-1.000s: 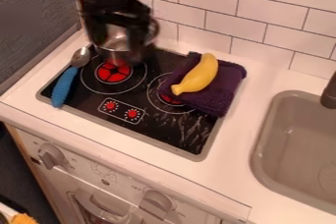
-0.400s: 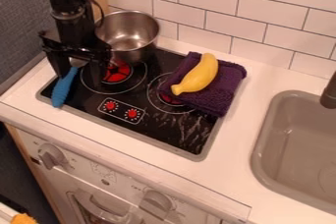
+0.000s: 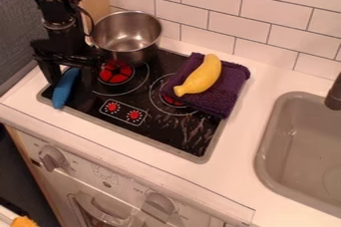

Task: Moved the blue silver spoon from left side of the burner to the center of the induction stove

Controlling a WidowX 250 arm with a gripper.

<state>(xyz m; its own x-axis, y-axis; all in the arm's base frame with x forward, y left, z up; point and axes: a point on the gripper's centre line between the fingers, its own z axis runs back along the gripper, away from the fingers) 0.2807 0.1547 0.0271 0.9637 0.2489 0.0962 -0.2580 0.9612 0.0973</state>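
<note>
Blue-handled spoon (image 3: 62, 92) seen under a widely spread gripper (image 3: 73, 77).
The spoon is laid along the left edge of the stove (image 3: 172, 139), beside the rear left burner (image 3: 116, 75), its handle pointed toward the front left corner; its bowl is hidden by the gripper.

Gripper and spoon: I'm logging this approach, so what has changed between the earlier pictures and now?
The gripper moved from over the pot leftward and down in the picture; its open fingers now appear on either side of the blue spoon. No grasp or release shows. The blue spoon's handle, pot, banana and purple cloth stayed put.
</note>
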